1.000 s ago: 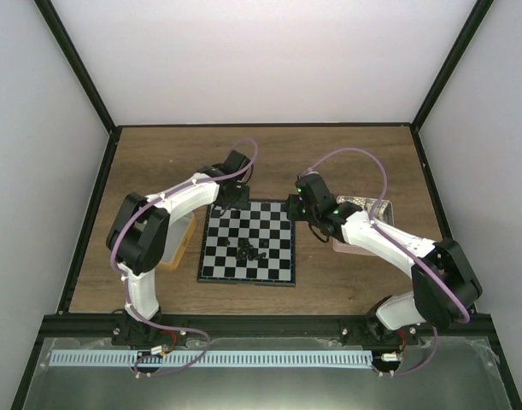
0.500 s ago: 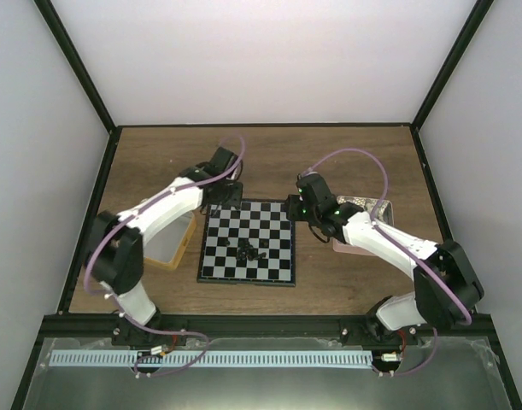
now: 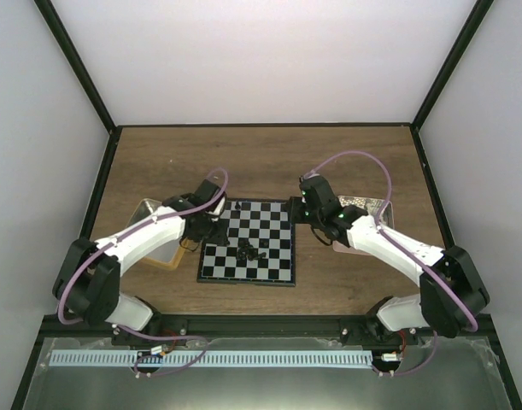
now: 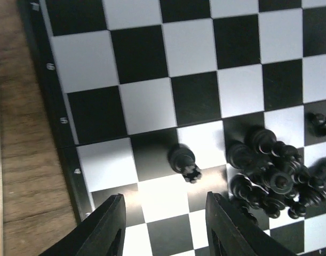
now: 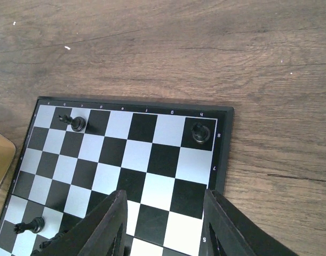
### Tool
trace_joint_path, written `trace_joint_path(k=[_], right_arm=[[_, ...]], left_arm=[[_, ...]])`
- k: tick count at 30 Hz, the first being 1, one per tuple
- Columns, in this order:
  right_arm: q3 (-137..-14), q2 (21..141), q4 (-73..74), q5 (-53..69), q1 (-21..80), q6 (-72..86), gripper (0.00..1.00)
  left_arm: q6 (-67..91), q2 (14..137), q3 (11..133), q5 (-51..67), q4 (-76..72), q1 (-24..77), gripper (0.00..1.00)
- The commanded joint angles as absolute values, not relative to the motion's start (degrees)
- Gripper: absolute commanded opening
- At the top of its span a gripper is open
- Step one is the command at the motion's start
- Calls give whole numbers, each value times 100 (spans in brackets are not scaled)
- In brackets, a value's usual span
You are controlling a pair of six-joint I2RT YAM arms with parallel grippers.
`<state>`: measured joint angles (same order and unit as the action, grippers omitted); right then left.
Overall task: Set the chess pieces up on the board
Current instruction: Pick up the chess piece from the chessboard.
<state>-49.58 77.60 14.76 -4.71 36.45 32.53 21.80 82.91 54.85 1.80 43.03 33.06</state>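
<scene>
Plainly parted and empty, left tool (image 4: 164,205) and right tool (image 5: 164,200) hang over the board (image 5: 152,154); heaped chess pieces (image 4: 275,176) blur together

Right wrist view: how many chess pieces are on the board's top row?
2. One piece stands near the left corner, the other piece on the right corner square. Nothing hides that row.

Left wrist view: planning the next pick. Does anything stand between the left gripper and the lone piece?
Nothing visible: only bare board separates the left gripper from the lone piece; the pile lies aside.
</scene>
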Motion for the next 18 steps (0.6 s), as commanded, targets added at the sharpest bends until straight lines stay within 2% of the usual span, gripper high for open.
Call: trace_joint_path(k=[1, 6, 18], right_arm=[[-4942, 7592, 1502, -490, 3595, 3363, 41], [-4922, 7564, 1502, -479, 3595, 3406, 41], [-4950, 7580, 1501, -457, 3595, 3410, 41]], left_arm=[[2198, 8481, 5456, 773, 3976, 3400, 43], [2175, 8741, 5454, 768, 3787, 3412, 42], [2153, 9142, 5543, 452, 3669, 3410, 24]])
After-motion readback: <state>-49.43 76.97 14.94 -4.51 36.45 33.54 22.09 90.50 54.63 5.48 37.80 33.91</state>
